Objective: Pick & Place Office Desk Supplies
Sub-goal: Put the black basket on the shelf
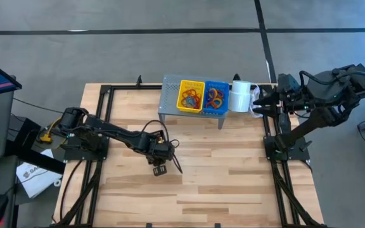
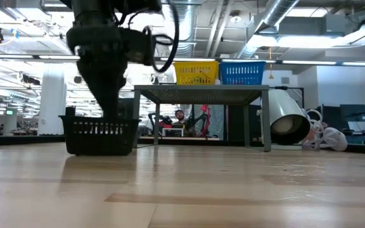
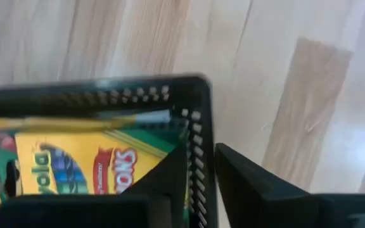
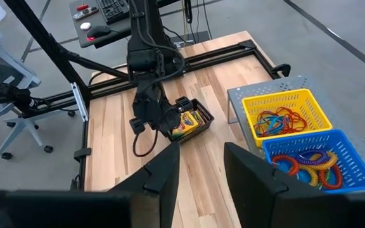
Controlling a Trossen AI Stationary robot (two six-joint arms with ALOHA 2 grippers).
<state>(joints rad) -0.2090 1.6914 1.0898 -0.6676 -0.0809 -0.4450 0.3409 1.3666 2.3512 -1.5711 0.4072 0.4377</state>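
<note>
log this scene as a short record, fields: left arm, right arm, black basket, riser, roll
left arm: left gripper at the black basket's rim, jaws straddling its wall
right arm: right gripper partly open, raised by the table's right edge
black basket: on the table, holds a crayon box
riser: carries yellow basket and blue basket, both with rubber bands
roll: white, right of the riser

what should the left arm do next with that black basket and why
Probably lift it a little. The left gripper has its fingers either side of the wall of the black basket, one inside and one outside, and the crayon box lies inside. In the low view the basket sits on the table, close to the grey riser. The right gripper waits partly open.
</note>
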